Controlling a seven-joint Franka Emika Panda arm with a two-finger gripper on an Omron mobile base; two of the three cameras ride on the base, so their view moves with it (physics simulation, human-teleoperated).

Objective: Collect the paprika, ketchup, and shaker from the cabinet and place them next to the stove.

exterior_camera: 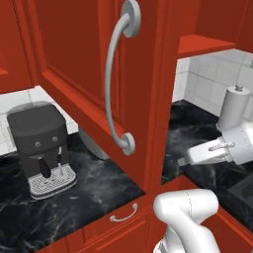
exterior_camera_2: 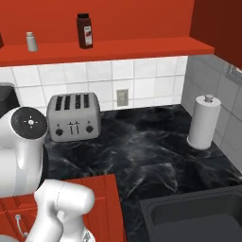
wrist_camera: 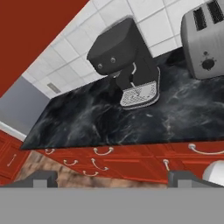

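So the left base view is mostly the cabinet (exterior_camera: pixel 74 59) door swung open right in front of the camera, glossy red with that long curved silver handle (exterior_camera: pixel 116 79) running down it. Left of the door, a dark coffee machine (exterior_camera: pixel 42 148) stands on the black marble surface (exterior_camera: pixel 99 188), and far right there's a paper towel roll (exterior_camera: pixel 234 106) sitting upright.

The right base view looks past the door onto the open cabinet shelf (exterior_camera_2: pixel 142 47). A dark red-brown jar, the paprika (exterior_camera_2: pixel 84 30), stands upright on it, and the little grey shaker (exterior_camera_2: pixel 31 41) is further left on the same shelf, well apart from the jar. I can't pick out the ketchup bottle for sure. Below the shelf a silver four-slot toaster (exterior_camera_2: pixel 73 116) sits against the tiled wall, the towel roll is over on the right, and a dark sink (exterior_camera_2: pixel 194 217) shows at the bottom right.

The hand view is rolled sideways, looking at the coffee machine, the toaster's edge and a row of red drawers (wrist_camera: pixel 122 159). The gripper (wrist_camera: pixel 111 179) has its two finger tips spread wide at the bottom corners, nothing between them.
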